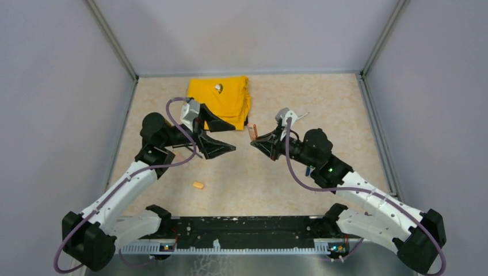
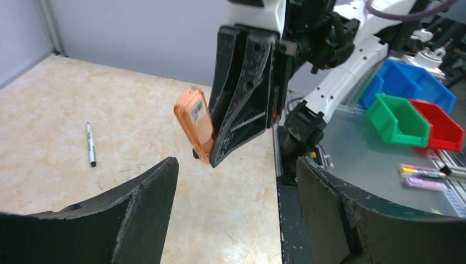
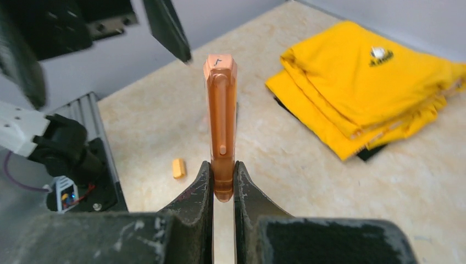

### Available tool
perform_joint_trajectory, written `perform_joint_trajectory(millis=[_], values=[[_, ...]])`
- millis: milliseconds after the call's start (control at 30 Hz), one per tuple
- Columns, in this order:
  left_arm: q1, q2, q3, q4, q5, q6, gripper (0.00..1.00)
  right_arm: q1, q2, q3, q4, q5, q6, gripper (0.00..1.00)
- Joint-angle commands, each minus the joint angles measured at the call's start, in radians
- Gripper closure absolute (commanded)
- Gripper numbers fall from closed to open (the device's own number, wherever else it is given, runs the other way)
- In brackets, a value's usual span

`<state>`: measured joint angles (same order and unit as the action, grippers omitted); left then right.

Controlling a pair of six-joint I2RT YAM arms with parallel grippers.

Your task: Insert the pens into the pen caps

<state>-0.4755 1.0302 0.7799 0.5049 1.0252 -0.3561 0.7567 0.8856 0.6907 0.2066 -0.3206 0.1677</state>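
Orange marker [image 3: 221, 110] looks light, stiff and slick; right gripper [image 3: 222, 184] pinches its end, left gripper [image 2: 236, 163] gapes empty. A mid-barrel hold seems steadier.

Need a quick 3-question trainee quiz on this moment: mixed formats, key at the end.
1. True or false: the right gripper is shut on the orange marker.
2. Pick one. The left gripper is: A) open and empty; B) shut on the marker; C) out of every view.
3. Fill in: the small orange piece lies on the ____, apart from the yellow cloth.
Key: 1 true; 2 A; 3 table.
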Motion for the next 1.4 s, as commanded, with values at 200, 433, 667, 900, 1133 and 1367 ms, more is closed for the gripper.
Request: perform_joint_trajectory(millis=[200, 433, 667, 900, 1133, 1367], values=[[0.011, -0.042, 0.052, -0.314, -0.473, 0.164, 0.15, -0.002, 0.063, -0.013, -0.148, 0.339, 0.087, 1.00], [0.011, -0.058, 0.048, -0.371, -0.625, 0.188, 0.12, -0.002, 0.139, -0.004, -0.166, 0.302, 0.103, 1.00], [0.013, -0.051, 0.058, -0.420, -0.722, 0.206, 0.14, -0.027, 0.315, 0.103, -0.302, 0.445, 0.202, 1.00], [0.014, -0.032, 0.070, -0.444, -0.742, 0.210, 0.14, -0.056, 0.616, 0.296, -0.441, 0.396, 0.273, 1.00], [0.017, -0.039, 0.067, -0.456, -0.795, 0.210, 0.14, -0.130, 0.768, 0.323, -0.318, 0.244, 0.386, 1.00], [0.025, -0.021, 0.076, -0.460, -0.769, 0.206, 0.14, -0.147, 0.858, 0.354, -0.292, 0.209, 0.420, 0.97]])
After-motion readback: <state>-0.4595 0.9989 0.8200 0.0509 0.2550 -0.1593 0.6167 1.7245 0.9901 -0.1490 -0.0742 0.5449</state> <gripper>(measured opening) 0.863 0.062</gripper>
